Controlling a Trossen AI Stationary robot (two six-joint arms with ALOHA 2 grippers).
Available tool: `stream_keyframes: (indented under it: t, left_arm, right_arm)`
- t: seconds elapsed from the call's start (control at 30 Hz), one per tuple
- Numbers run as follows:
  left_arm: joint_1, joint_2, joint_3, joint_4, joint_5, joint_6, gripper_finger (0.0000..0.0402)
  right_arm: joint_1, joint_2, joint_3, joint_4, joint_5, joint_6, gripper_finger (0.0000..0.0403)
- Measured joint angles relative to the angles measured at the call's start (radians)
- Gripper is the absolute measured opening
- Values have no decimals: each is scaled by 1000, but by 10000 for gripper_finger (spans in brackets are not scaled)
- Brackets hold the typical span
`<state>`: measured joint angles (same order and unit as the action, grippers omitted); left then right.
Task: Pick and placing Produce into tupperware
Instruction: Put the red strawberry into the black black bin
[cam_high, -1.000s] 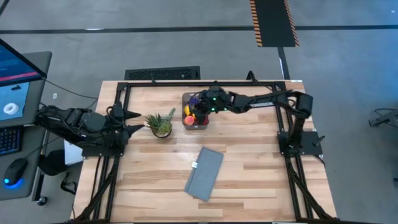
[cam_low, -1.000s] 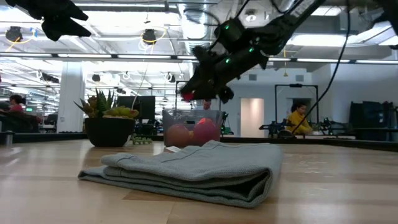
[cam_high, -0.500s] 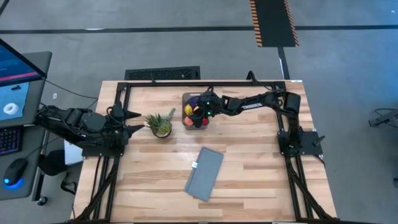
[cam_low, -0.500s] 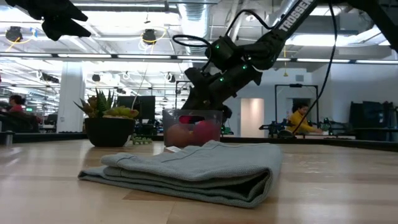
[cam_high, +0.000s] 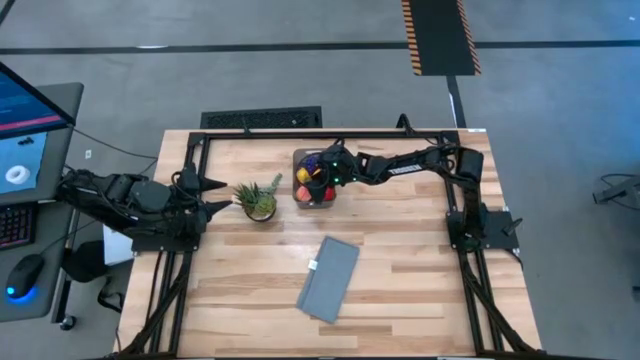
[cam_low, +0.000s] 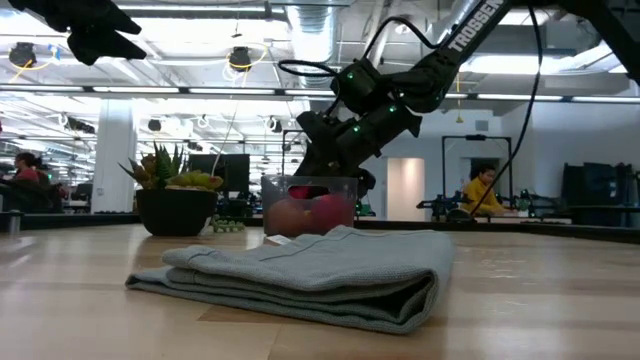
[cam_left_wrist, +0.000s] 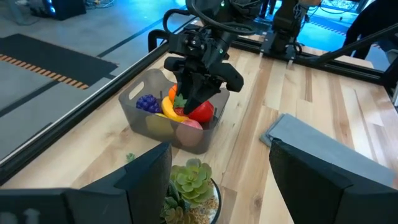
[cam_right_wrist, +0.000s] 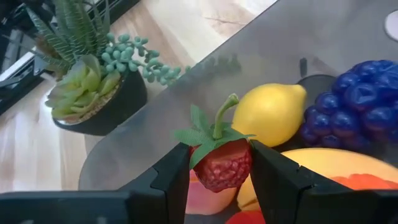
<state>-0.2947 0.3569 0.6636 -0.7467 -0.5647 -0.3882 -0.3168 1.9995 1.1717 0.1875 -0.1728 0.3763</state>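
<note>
Strawberry (cam_right_wrist: 224, 165) | pinched by right gripper (cam_right_wrist: 219, 171) | reaching into tupperware (cam_left_wrist: 138, 102)

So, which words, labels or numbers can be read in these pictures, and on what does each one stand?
"TROSSEN": white letters on the right arm's dark link, cut off at the picture's top in the low view.
Monitor beside the table: its screen shows graphics, too small to read.
Nothing readable on the tupperware, the produce or the folded grey cloth.

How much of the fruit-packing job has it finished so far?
Mostly done, it seems: the lemon, grapes, banana and other produce already lie in the tupperware. The right gripper holds a strawberry just above them, not yet released. No loose fruit shows on the table.
</note>
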Motion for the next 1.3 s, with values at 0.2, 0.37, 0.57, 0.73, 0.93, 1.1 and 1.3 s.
stream_keyframes:
  t: [0.2,0.37,0.57,0.73,0.93,1.1,1.3]
  left_arm:
    - [0,0,0,0,0,0,259]
    - [0,0,0,0,0,0,259]
    - [0,0,0,0,0,0,259]
    - [0,0,0,0,0,0,259]
    - [0,0,0,0,3,0,259]
    - [0,0,0,0,4,0,259]
    - [0,0,0,0,11,0,259]
  right_arm:
    - [-5,0,0,-6,20,0,176]
    - [-6,0,0,-15,28,-2,178]
    - [-6,0,0,-18,17,-7,180]
    - [-6,0,0,-18,4,-9,193]
    - [-6,0,0,8,-55,-3,211]
    - [-6,0,0,8,-60,16,223]
    - [-6,-8,-1,8,-51,16,233]
